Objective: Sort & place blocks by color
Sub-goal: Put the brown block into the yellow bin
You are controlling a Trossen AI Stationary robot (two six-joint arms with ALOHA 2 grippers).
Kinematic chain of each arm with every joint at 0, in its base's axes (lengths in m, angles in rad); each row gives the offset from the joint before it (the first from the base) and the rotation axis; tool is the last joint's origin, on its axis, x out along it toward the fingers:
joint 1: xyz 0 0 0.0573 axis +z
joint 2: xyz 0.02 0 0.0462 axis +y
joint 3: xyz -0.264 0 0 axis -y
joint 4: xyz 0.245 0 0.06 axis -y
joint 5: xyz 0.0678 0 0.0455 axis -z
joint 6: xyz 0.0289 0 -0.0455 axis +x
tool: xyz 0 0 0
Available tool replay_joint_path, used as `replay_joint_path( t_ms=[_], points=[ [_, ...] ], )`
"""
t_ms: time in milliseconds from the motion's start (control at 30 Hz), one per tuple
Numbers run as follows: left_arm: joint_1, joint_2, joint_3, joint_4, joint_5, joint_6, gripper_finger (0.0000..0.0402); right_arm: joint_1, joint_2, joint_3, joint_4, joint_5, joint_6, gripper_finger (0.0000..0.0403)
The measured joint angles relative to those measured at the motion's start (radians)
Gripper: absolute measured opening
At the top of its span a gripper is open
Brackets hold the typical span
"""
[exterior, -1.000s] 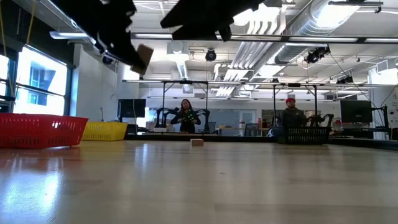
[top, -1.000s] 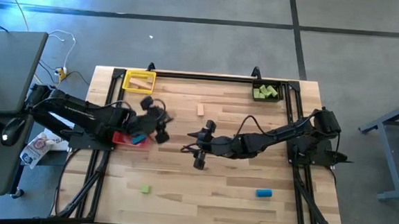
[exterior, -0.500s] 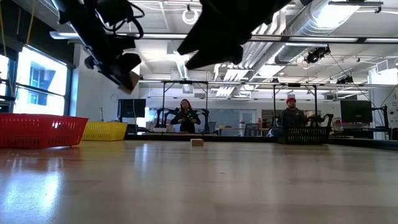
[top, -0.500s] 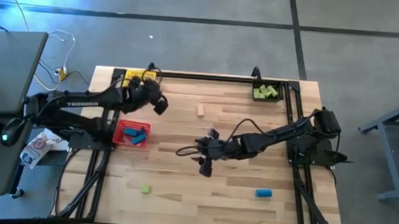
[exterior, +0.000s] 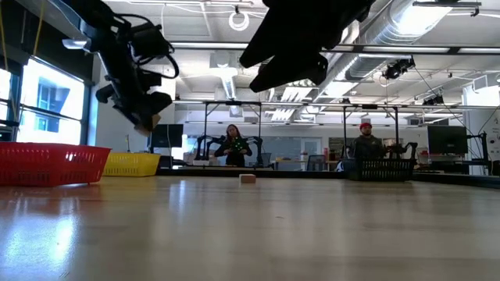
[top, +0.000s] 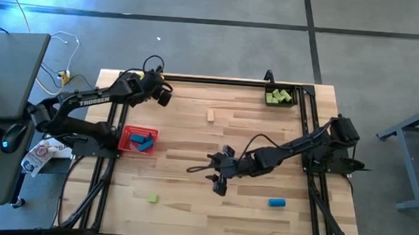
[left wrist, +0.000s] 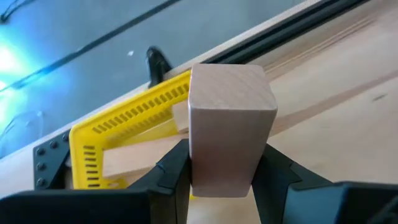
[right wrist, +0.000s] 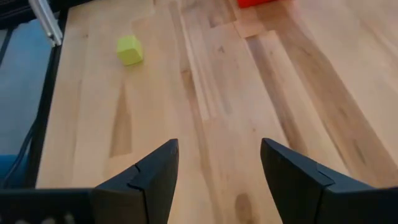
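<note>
Left hand clenched on plain tan wooden block above yellow slotted bin at counter's far left corner, tan blocks inside it, right hand released mid-counter, small light green cube lying beyond it.

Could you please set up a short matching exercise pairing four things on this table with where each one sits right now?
Things:
1. tan block
2. blue blocks
3. green blocks
4. lone green cube

Places:
A. in the black bin at the table's far right corner
B. loose on the bare wood near the front edge
C. clamped in the left hand, by the yellow bin
D. in the red bin

Pairs: 1-C, 2-D, 3-A, 4-B
</note>
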Motion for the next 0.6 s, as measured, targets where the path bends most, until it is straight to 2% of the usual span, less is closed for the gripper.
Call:
replay_joint_path(
  t_ms=[167,300,600],
  points=[
    [0.073,0.073,0.000,0.014,-0.002,0.002,0.0104,0.038,0.000,0.000,-0.017,0.005,0.002,0.0213],
    [0.122,0.119,0.000,0.017,-0.005,0.005,0.0122,0.057,0.000,0.000,-0.101,0.005,0.041,0.0213],
    [0.142,0.175,0.046,0.023,0.006,0.011,0.0126,0.086,0.000,0.000,-0.333,0.007,0.207,0.0213]
  ],
)
